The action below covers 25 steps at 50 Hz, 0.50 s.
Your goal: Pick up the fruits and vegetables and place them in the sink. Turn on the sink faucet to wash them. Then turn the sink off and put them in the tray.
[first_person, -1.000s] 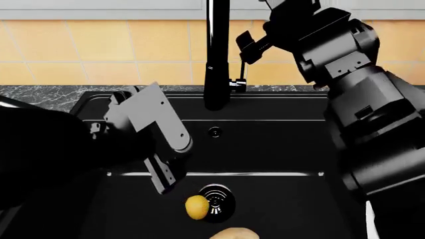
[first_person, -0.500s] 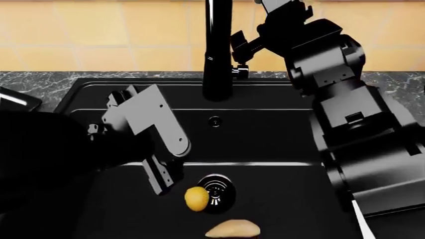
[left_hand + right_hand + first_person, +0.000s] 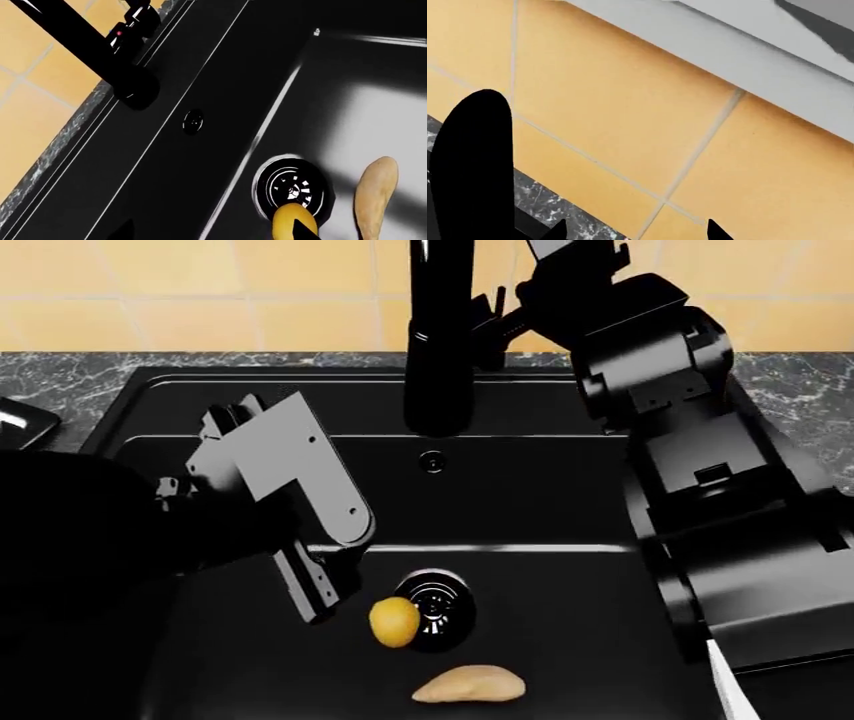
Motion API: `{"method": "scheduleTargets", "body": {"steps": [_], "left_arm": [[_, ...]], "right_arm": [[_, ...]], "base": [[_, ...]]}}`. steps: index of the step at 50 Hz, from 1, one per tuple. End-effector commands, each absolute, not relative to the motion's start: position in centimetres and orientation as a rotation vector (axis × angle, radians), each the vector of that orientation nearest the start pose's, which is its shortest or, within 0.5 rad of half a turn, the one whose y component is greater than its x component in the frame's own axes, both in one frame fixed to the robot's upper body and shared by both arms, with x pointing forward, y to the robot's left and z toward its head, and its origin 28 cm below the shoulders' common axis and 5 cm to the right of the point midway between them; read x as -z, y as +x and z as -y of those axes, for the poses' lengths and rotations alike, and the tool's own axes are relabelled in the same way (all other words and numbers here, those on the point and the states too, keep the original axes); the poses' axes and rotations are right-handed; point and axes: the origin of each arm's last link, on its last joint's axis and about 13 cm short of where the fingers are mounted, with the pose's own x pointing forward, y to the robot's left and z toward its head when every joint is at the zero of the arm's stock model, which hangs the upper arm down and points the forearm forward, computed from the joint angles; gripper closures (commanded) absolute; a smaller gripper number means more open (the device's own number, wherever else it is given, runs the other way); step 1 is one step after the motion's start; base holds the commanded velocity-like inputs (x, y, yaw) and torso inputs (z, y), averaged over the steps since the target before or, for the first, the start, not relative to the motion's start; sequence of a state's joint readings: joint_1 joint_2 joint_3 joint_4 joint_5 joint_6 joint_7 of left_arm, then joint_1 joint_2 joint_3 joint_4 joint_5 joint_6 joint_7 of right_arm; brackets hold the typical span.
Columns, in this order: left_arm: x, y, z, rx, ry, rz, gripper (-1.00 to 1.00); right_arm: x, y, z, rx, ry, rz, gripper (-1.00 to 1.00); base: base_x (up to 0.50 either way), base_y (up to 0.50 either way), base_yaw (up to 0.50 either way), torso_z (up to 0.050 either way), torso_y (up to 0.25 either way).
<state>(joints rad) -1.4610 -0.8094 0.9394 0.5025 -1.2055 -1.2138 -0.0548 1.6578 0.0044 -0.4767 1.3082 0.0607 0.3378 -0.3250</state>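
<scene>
The yellow lemon lies on the floor of the black sink, touching the round drain. The tan potato-like vegetable lies just in front of it. My left gripper hangs open inside the basin, left of the lemon. In the left wrist view one fingertip overlaps the lemon, with the vegetable beside it; nothing is held. My right gripper is open, up beside the black faucet, facing the tiled wall. The lever handle shows on the spout's side. A tray corner peeks in at far left.
Grey marbled counter borders the sink at the back and right. Yellow wall tiles rise behind it. An overflow hole sits in the sink's rear wall. My right arm reaches over the basin's right side.
The head view has tilted down, so the sink has slid up the frame and the whole vegetable now shows. The right gripper has come down to the faucet's lever handle, and both grippers stay open.
</scene>
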Motion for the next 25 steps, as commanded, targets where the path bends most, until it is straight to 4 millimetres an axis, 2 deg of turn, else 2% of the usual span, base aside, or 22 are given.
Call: {"method": "scheduleTargets", "body": {"steps": [1, 5, 12, 25], "left_arm": [[-28.9, 25.0, -23.7, 0.73, 0.743, -0.292, -1.0], [-28.8, 25.0, -23.6, 0.736, 0.745, -0.294, -1.0], [-28.9, 24.9, -23.8, 0.741, 0.731, -0.278, -1.0], [-28.8, 24.8, -23.8, 0.741, 0.73, -0.275, -1.0]], "right_arm": [[-31.3, 43.6, 9.9, -0.295, -0.414, -0.064, -1.0], [-31.3, 43.6, 9.9, -0.293, -0.414, -0.063, -1.0], [-31.3, 43.4, 11.7, -0.091, -0.309, -0.076, -1.0], [-30.9, 43.3, 12.6, -0.014, -0.265, -0.102, -1.0]], "base": [[0.0, 0.0, 0.0, 0.0, -0.25], [0.0, 0.0, 0.0, 0.0, -0.213], [0.0, 0.0, 0.0, 0.0, 0.0], [0.0, 0.0, 0.0, 0.0, 0.0]]}}
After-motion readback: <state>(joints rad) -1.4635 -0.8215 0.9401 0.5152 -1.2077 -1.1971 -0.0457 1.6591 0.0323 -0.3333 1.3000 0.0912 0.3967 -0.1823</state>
